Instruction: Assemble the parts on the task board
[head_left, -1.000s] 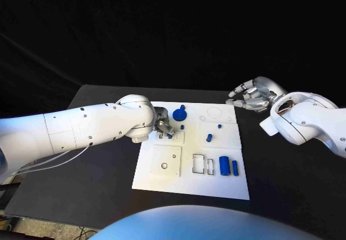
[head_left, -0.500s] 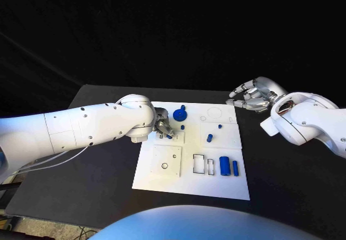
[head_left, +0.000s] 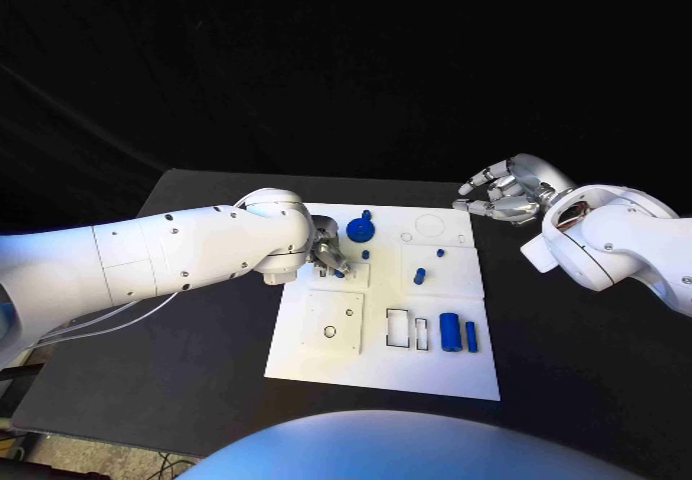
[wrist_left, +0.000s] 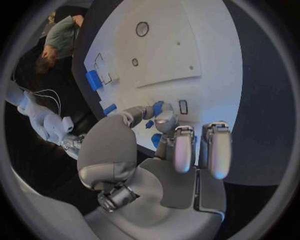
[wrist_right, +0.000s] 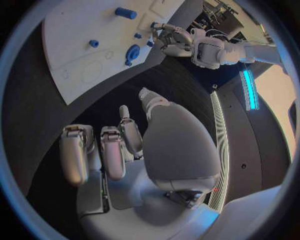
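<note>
The white task board (head_left: 378, 372) lies in the middle of the black table. My left hand (head_left: 323, 252) hovers over the board's far left part and pinches a small blue part (head_left: 340, 268) between thumb and a finger; the same small blue part (wrist_left: 157, 107) sits at the fingertips close to a small rectangular slot (wrist_left: 183, 106). A round blue part (head_left: 359, 231) stands just beyond that hand. Small blue pegs (head_left: 418, 275) stand mid-board. A blue cylinder (head_left: 449, 331) and a blue bar (head_left: 470, 336) lie near the right edge. My right hand (head_left: 499, 196) floats past the far right corner, holding nothing.
A raised square plate with a small hole (head_left: 332, 322) and two rectangular cut-outs (head_left: 397, 328) occupy the board's near half. A round outline (head_left: 428, 225) marks the far right section. Bare black table (head_left: 188, 350) surrounds the board. The board (wrist_right: 75, 55) lies to the left of the right hand and nearer.
</note>
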